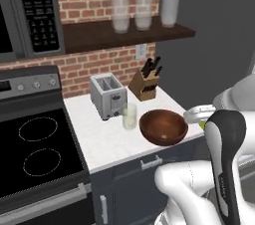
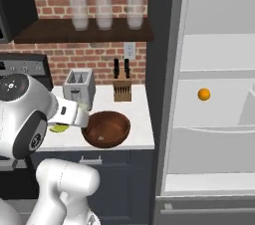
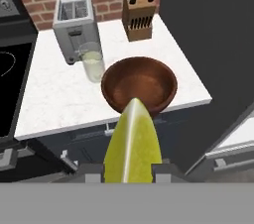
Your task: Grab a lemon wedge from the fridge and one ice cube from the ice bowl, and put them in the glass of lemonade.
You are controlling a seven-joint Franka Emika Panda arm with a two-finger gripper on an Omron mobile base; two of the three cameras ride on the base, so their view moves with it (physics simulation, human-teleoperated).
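My gripper [image 3: 130, 171] is shut on the lemon wedge [image 3: 133, 143], a yellow-green slice standing up between the fingertips [image 3: 92, 172]. It hangs in front of the counter edge, just short of the wooden ice bowl [image 3: 140, 85]. The glass of lemonade [image 3: 93, 63] stands on the counter left of the bowl, in front of the toaster. From the left base the bowl [image 1: 163, 127] and the glass [image 1: 129, 116] show, with a bit of the wedge [image 1: 201, 124] at the hand. The fridge [image 2: 214, 94] stands open on the right. I cannot make out an ice cube in the bowl [image 2: 106, 129].
A toaster [image 3: 73, 20] and a knife block [image 3: 138, 22] stand at the back of the white counter [image 3: 54, 99]. The stove [image 1: 35, 149] lies to the left. Tall frosted glasses [image 2: 103, 9] line the shelf above. An orange fruit [image 2: 203, 94] sits on a fridge shelf.
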